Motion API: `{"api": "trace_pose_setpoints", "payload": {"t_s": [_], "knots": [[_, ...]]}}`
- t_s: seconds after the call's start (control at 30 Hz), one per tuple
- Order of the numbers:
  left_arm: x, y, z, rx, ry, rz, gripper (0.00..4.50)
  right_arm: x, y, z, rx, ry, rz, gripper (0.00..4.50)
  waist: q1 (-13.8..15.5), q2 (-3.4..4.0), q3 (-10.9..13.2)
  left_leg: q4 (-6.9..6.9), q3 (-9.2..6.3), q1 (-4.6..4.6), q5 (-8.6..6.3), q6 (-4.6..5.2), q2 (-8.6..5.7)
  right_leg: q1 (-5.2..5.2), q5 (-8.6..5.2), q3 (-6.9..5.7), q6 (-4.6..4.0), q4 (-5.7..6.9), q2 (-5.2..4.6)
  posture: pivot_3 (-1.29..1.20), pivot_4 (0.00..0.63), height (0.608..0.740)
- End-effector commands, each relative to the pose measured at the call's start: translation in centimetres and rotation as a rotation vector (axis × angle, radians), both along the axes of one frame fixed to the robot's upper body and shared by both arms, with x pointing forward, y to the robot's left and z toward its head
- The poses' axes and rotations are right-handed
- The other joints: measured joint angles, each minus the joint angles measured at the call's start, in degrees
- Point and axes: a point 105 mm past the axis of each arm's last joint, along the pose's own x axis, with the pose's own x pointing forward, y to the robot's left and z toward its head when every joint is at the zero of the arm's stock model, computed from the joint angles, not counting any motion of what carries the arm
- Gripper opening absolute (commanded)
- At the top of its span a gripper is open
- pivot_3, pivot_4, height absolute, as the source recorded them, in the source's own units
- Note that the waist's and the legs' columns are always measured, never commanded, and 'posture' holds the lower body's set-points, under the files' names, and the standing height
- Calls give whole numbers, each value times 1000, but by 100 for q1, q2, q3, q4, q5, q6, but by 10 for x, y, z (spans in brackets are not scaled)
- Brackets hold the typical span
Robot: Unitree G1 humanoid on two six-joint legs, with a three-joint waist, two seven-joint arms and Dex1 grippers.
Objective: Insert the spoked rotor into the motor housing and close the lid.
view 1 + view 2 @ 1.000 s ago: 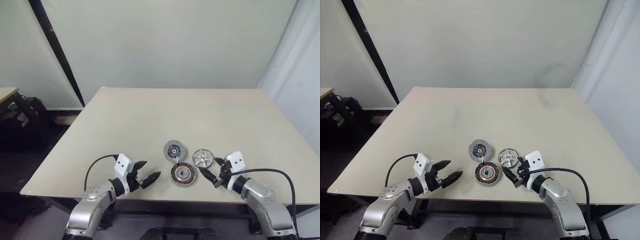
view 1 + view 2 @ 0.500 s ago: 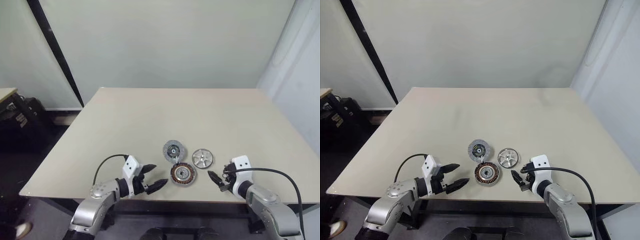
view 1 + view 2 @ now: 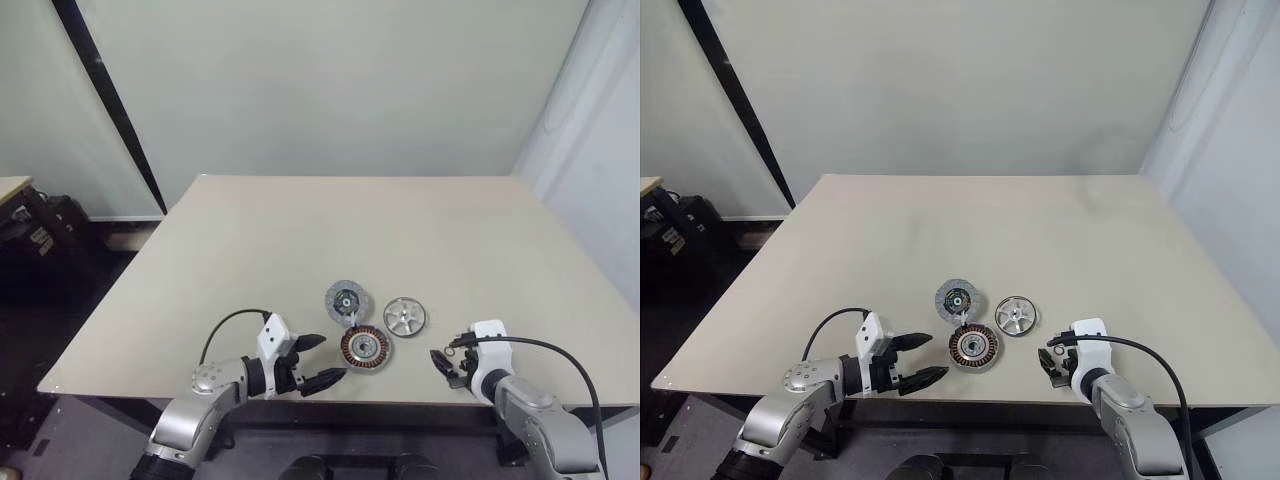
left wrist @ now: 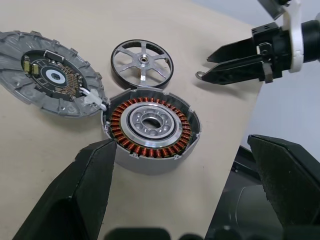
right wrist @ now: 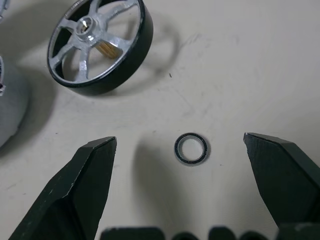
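The spoked rotor is seen lying flat on the table near its front edge, not yet inserted. Just beside it, toward the robot's left and a little nearer the edge, the motor housing is set with its copper coils facing up. The lid lies flat behind the housing and touches its rim. A small dark ring is seen on the table near the rotor. The left gripper is held wide open and empty just left of the housing. The right gripper is likewise spread wide and empty, over the small ring.
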Motion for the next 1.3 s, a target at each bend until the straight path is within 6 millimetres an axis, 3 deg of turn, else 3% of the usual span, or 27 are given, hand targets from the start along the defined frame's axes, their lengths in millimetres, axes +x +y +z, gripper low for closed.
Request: {"api": "trace_pose_setpoints", "payload": {"t_s": [0.03,0.4,0.5,0.6,0.93,1.03,1.17,1.3], "knots": [[2,0,6,5,-23,-18,4500,6,0,5,-4,-38,-11,4448,-1,0,0,0,1,0,0,0,0,0,0,-1,0,0,1,0,0,740],[-3,-2,3,6,16,-44,4500,5,3,-2,0,-21,-23,4448,-2,1,1,0,-1,1,0,0,0,0,0,1,0,0,0,0,0,740],[-4,-2,2,10,18,-50,4500,6,2,-2,-3,-23,-31,3901,-3,1,0,0,0,1,0,0,1,-4,0,1,0,0,1,0,0,740],[-4,-3,2,9,17,-49,4500,6,0,-3,-10,-24,-38,2897,-3,1,0,-1,0,0,0,0,1,-4,0,1,0,0,0,0,0,740],[-5,-5,-1,8,16,-47,4500,6,-2,-3,-24,-29,-43,2897,-4,1,0,0,0,0,0,0,1,-4,0,2,0,0,-1,0,0,740],[-6,-6,-1,7,15,-46,4500,6,-3,-3,-27,-28,-43,2315,-3,1,0,0,0,0,0,0,2,-6,0,3,0,0,-1,0,0,740],[-5,-6,-1,8,12,-41,4500,6,-4,-3,-33,-28,-42,915,-3,1,0,-2,0,-1,0,0,2,-8,0,2,0,0,0,0,0,740],[-5,-6,-2,11,10,-38,4500,7,-4,-3,-36,-34,-39,796,-3,1,0,-2,0,-1,0,0,1,-8,0,2,0,0,0,0,0,740]]}}
